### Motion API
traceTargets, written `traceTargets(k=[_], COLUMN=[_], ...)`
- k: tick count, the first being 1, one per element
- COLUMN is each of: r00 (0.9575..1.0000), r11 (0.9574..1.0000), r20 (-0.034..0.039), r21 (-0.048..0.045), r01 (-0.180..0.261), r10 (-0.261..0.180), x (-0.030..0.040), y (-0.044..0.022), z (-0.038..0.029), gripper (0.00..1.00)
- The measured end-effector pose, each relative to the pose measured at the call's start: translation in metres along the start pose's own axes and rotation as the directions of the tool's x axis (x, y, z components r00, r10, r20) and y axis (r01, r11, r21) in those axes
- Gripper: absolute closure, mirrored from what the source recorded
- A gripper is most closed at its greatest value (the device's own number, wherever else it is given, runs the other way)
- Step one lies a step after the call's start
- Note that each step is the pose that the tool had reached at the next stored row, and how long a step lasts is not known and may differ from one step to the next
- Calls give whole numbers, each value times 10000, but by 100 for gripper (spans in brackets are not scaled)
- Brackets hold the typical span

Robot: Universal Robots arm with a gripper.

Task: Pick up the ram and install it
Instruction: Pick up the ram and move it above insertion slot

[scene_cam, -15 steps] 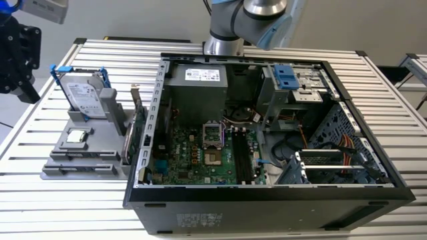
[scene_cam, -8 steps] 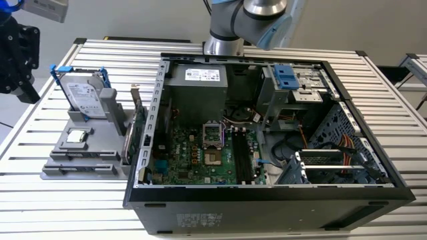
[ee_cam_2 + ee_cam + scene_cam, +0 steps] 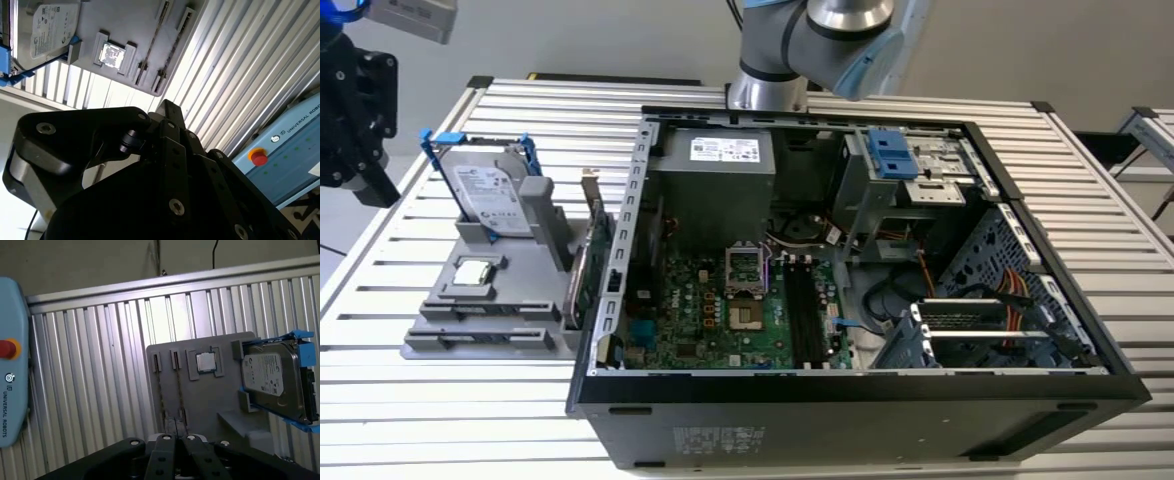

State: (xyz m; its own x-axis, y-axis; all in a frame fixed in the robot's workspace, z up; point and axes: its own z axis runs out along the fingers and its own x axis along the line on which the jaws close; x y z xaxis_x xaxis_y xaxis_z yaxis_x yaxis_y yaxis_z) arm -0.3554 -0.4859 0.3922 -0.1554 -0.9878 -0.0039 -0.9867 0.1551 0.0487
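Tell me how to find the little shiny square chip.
Find the gray holder on the exterior view's left of the open computer case. The chip lies flat beside the upright hard drive; it alone is small, square and silver.

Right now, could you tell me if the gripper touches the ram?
Apart. In the exterior view the gripper hangs clear of the gray holder, with table between; the first wrist view shows the ram in that holder.
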Motion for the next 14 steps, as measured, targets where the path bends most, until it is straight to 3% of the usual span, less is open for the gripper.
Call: traceTargets(k=[9,14], r00=[10000,9989], r11=[10000,9989], r20=[-1,-21], r21=[0,6], r01=[32,471], r10=[-32,-471], x=[0,0], y=[0,0], z=[0,2], gripper=[100,100])
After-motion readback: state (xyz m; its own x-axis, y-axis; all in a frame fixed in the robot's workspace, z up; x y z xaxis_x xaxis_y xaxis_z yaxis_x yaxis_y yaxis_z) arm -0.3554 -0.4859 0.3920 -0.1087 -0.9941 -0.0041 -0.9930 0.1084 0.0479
